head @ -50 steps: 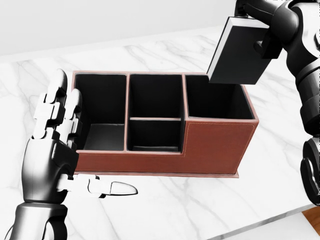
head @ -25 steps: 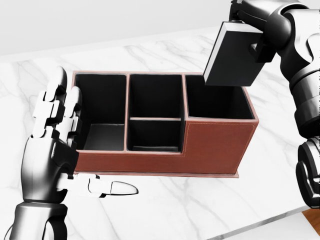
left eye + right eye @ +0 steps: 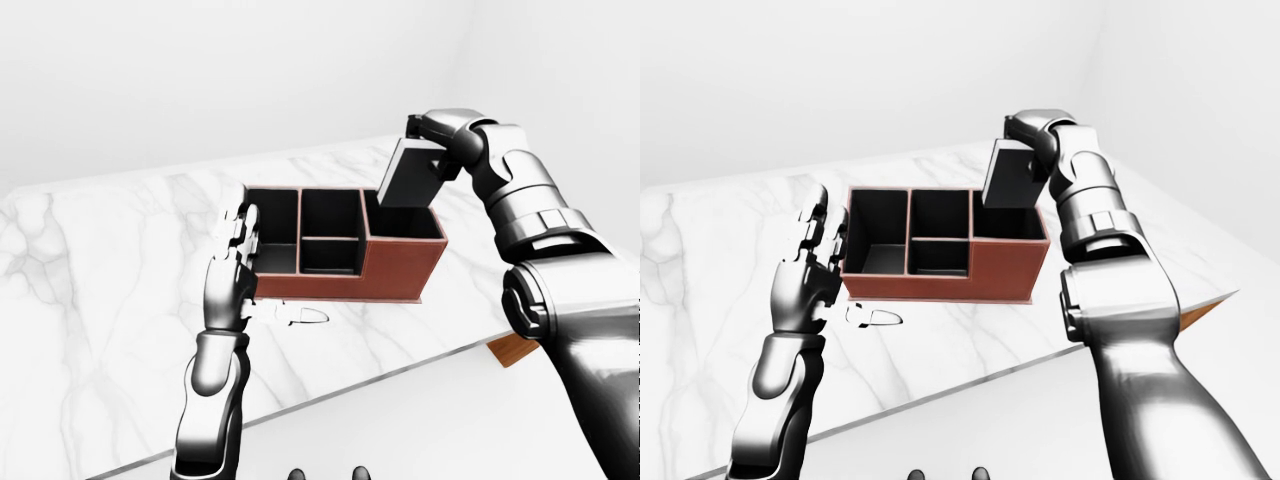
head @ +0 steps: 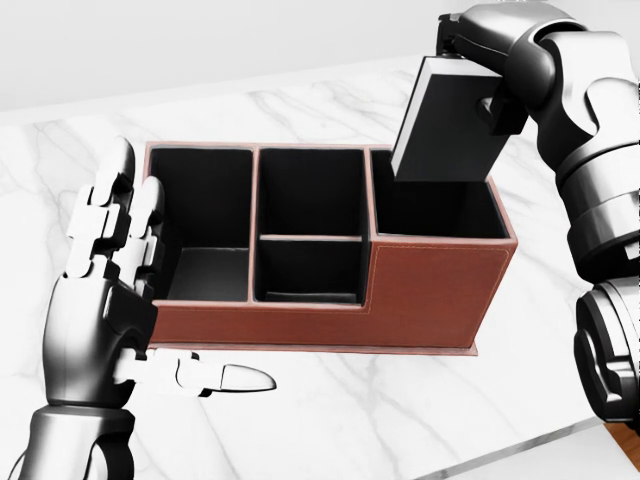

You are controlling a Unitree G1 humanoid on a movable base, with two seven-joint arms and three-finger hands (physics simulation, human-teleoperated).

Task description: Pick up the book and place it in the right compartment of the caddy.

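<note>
Book [image 4: 445, 120]: dark, tilted, held in the air above the caddy's right compartment — lower edge near that compartment's rim.
Right hand [image 4: 490, 85]: fingers clamped round the book's upper part.
Left hand [image 4: 110, 235]: fingers spread, holding nothing — just beside the caddy's left end.
Caddy [image 4: 430, 295]: brown, black-lined, on the marble table [image 4: 330, 420].

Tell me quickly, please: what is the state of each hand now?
Left hand: open, holding nothing, beside the caddy.
Right hand: closed on the book, above the right compartment.
</note>
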